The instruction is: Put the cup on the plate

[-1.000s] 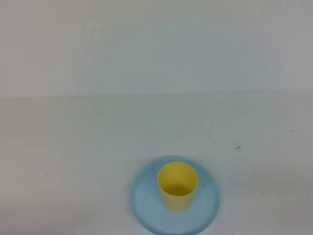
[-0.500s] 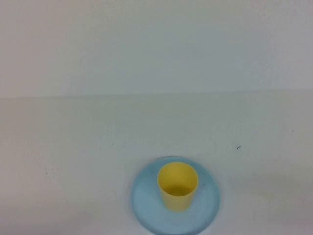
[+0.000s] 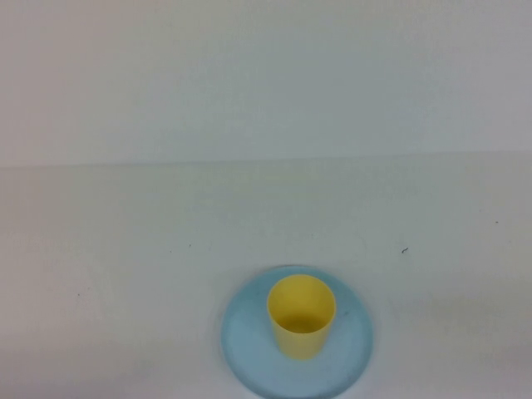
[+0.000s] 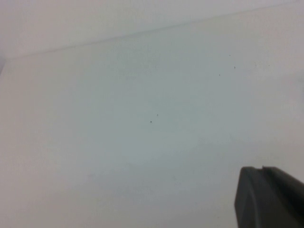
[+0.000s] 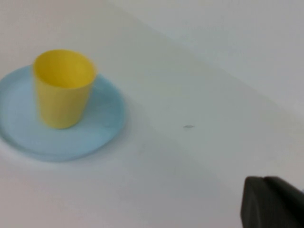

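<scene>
While you look down from the high view, you see the cup (image 3: 301,316) standing upright on the plate (image 3: 249,349), mouth up, its base resting near the plate's middle. The plate lies flat on the white table (image 3: 125,249), close to the near edge of that view and a little to the robot's right of centre. Neither arm shows in the high view.

From the right wrist view you get the same pair from the side — the yellow cup (image 5: 62,88) upright on the light blue plate (image 5: 107,118), with bare blue rim showing all around its base. Only a dark corner of the right gripper (image 5: 270,202) shows in that picture, well apart from the plate and touching nothing you can see. The gripper is closed.

In the left wrist view you find only bare table and a dark corner of the left gripper (image 4: 268,197) — no cup, no plate near it. That gripper is closed too.

A few small dark specks (image 3: 405,249) mark the tabletop beyond the plate, and a pale wall (image 3: 266,75) rises behind the table's far edge.
</scene>
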{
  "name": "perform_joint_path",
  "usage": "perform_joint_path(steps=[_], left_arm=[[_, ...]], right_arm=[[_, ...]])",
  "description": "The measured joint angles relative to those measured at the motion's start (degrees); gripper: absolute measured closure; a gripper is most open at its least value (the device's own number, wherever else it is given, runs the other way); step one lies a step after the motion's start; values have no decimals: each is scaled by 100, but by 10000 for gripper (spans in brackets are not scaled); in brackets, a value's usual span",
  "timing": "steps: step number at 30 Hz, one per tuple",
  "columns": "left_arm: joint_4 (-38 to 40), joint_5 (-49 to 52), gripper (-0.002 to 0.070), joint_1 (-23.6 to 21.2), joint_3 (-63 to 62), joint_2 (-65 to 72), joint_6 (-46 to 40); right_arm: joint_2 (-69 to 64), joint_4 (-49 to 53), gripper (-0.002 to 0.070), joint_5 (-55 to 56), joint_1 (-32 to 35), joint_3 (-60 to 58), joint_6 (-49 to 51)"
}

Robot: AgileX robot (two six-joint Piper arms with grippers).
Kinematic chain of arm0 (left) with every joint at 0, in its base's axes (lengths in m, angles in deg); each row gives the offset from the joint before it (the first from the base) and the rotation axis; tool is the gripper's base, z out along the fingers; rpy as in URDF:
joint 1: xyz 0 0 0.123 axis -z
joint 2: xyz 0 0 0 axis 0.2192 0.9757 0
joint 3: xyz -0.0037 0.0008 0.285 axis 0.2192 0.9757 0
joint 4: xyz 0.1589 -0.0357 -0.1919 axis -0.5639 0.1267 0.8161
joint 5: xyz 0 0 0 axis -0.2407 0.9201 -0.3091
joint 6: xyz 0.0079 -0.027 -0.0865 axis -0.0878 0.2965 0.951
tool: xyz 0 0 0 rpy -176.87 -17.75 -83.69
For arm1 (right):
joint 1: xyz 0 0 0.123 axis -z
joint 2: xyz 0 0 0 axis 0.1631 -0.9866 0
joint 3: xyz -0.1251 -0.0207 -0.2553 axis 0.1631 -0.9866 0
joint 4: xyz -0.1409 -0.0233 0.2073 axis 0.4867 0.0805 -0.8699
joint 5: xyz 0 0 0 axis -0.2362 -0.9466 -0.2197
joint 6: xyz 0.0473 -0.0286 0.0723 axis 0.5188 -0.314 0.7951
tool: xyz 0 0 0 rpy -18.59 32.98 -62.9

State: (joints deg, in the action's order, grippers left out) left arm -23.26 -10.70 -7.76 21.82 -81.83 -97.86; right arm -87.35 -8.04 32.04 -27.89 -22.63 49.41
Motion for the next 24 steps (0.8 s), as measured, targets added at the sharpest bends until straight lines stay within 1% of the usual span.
perform_joint_path(steps=[2, 4, 7, 9, 12, 14, 16, 21, 24], left_arm=[[0, 0, 675, 0, 0, 0, 0], [0, 0, 675, 0, 0, 0, 0], [0, 0, 675, 0, 0, 0, 11], [0, 0, 675, 0, 0, 0, 11], [0, 0, 675, 0, 0, 0, 11], [0, 0, 675, 0, 0, 0, 11], [0, 0, 675, 0, 0, 0, 11], [0, 0, 675, 0, 0, 0, 11], [0, 0, 675, 0, 0, 0, 11]], right_arm=[[224, 85, 675, 110, 413, -75, -60], [412, 84, 675, 464, 1033, -230, -44], [585, 97, 675, 1642, 2057, -651, 240], [670, 111, 675, 2724, 2722, -1063, 489], [860, 148, 675, 3709, 3372, -1624, 768], [1023, 161, 675, 3779, 3606, -1851, 919], [1182, 172, 675, 3625, 3768, -2006, 1006], [1401, 172, 675, 2686, 4140, -2208, 1085], [1492, 172, 675, 2134, 4205, -2218, 1109]])
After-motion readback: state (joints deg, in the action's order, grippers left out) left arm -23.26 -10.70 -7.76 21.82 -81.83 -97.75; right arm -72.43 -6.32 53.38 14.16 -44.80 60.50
